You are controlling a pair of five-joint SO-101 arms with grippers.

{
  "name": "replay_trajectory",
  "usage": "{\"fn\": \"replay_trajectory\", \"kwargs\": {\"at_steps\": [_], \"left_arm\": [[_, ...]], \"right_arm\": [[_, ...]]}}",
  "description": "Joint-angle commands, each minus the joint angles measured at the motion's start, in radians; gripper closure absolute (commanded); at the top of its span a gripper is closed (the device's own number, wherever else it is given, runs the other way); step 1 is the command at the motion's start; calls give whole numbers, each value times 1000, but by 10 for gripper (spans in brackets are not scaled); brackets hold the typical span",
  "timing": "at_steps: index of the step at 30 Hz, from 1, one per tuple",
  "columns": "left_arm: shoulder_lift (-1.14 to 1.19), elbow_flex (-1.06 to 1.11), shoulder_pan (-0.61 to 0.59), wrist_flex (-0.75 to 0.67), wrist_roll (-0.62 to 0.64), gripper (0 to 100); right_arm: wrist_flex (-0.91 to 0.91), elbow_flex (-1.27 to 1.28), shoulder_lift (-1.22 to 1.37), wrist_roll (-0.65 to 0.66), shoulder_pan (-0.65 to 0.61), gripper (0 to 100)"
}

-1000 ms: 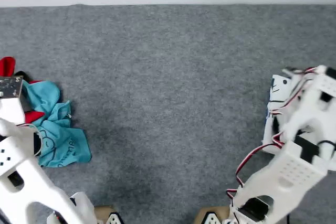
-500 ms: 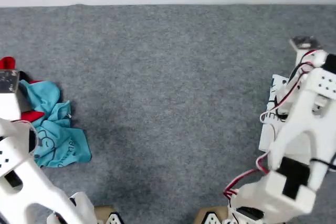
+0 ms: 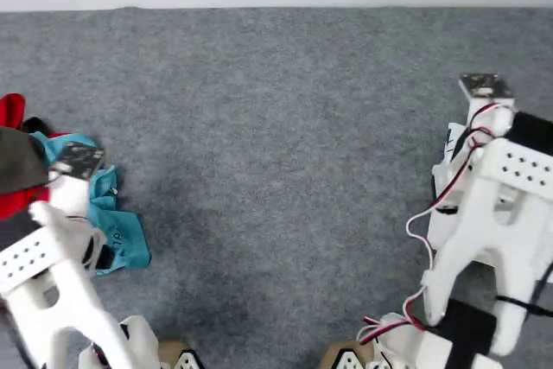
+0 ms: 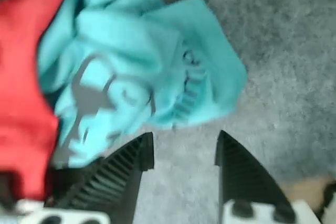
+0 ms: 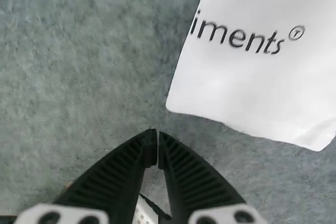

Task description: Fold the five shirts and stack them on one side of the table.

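Both arms have shifted in the last second. Your left arm has swung across the heap of clothes at the left edge of the counter (image 3: 276, 127), and your right arm has risen from low at the right to stand over the white shirt (image 5: 252, 66).

By my reading you are early in the job. The white shirt lies flat with straight edges on the right side of the counter, so it looks folded and may be the start of the stack. The teal shirt (image 4: 142, 72), the red shirt (image 4: 26, 77) and a dark garment (image 3: 17, 162) are crumpled together on the left and look unfolded. I cannot make out a fifth shirt.

Your left end effector (image 4: 181, 148) has its jaws spread wide with nothing between them. It hangs just short of the teal shirt's near edge, with bare counter under the tips. The red shirt lies next to the teal one, off to one side.

Your right end effector (image 5: 157, 142) is closed, tips together, and holds nothing. The white shirt's corner lies just beyond the tips, near but not touching.
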Motion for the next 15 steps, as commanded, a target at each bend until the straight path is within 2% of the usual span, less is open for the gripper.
{"fn": "replay_trajectory", "kwargs": {"at_steps": [1,9,15], "left_arm": [[-9,68,80,-132,-12,792],[0,188,106,-285,-15,793],[201,176,104,-396,-12,798]], "right_arm": [[42,12,-59,-11,-8,990],[44,14,-67,-12,-4,990],[44,14,-67,-12,-7,990]]}}
